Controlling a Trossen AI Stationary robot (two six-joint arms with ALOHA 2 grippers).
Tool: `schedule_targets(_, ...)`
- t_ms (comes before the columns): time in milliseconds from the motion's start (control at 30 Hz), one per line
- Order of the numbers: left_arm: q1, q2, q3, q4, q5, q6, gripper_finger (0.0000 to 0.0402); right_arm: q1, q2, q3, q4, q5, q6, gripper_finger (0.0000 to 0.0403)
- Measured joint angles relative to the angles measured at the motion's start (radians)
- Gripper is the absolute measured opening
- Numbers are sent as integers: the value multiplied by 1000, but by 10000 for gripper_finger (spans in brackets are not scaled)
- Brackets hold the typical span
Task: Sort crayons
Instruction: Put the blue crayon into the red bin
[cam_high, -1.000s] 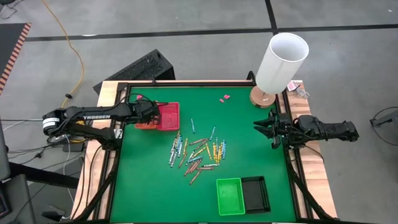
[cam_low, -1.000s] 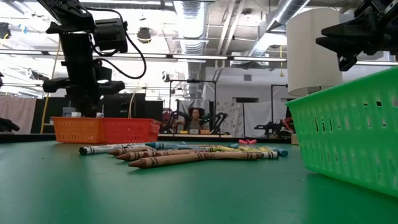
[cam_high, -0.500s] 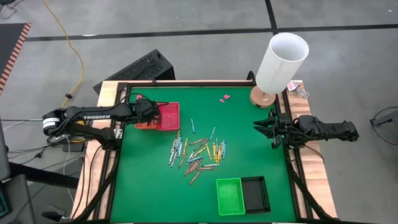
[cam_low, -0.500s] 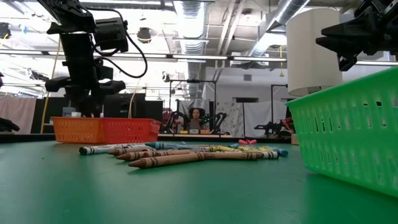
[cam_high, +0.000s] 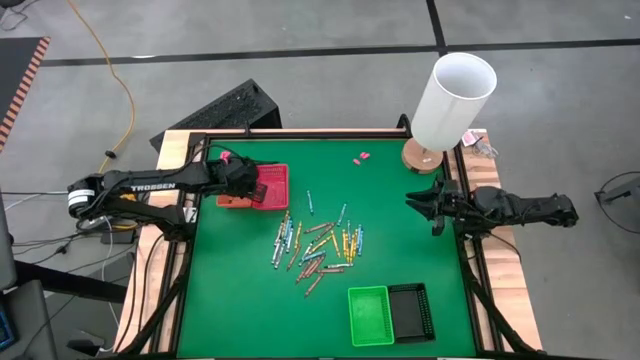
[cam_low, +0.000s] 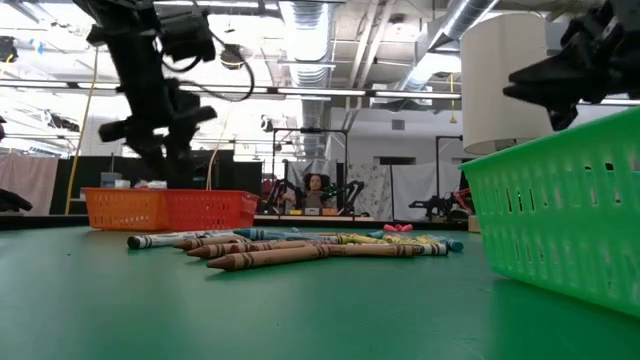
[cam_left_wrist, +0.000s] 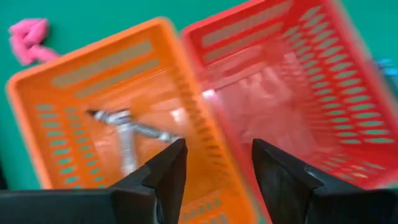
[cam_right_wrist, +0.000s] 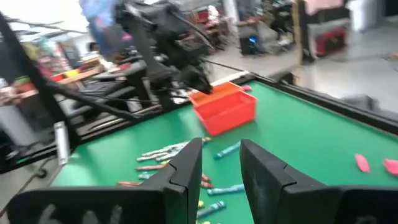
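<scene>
You are near the start: most of the crayons (cam_high: 315, 245) lie scattered in a loose pile at the centre of the high view, on the green table (cam_high: 400, 215). In the left wrist view the orange tray (cam_left_wrist: 93, 99) holds a couple of grey sticks, and the red tray (cam_left_wrist: 292, 93) beside it looks empty. The green tray (cam_high: 369, 315) and black tray (cam_high: 411, 310) at lower right show nothing inside. Your left gripper (cam_left_wrist: 214, 165) hangs over the orange and red trays, fingers apart and holding nothing. Your right gripper (cam_high: 428, 208) is moving at the right edge, fingers apart, empty.
</scene>
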Motion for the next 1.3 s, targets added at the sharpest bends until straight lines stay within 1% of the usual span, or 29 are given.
schedule_targets(133, -38, 0, 57, -1, 5, 20, 170, 0, 72, 0, -3, 65, 50, 123)
schedule_targets(333, -123, 0, 129, 3, 5, 31, 171, 0, 243, 0, 61, 72, 142, 123)
schedule_targets(467, -183, 0, 151, 15, 2, 31, 171, 0, 377, 0, 152, 69, 193, 123)
schedule_targets(667, -260, 0, 152, 80, -4, 30, 171, 3, 594, 7, 363, 58, 181, 123)
schedule_targets(767, -286, 0, 152, 105, -4, 29, 171, 3, 697, 61, 382, 57, 161, 123)
schedule_targets(867, -308, 0, 152, 130, -8, 30, 171, 3, 809, 137, 378, 55, 98, 123)
schedule_targets(1033, -333, 0, 152, 140, -14, 32, 171, 9, 999, 287, 372, 5, -103, 123)
schedule_targets(1167, -357, 0, 152, 138, -14, 33, 171, 1, 1126, 421, 318, -100, -284, 123)
schedule_targets(1300, -378, 0, 152, 135, -14, 35, 171, -27, 1224, 562, 187, -196, -407, 123)
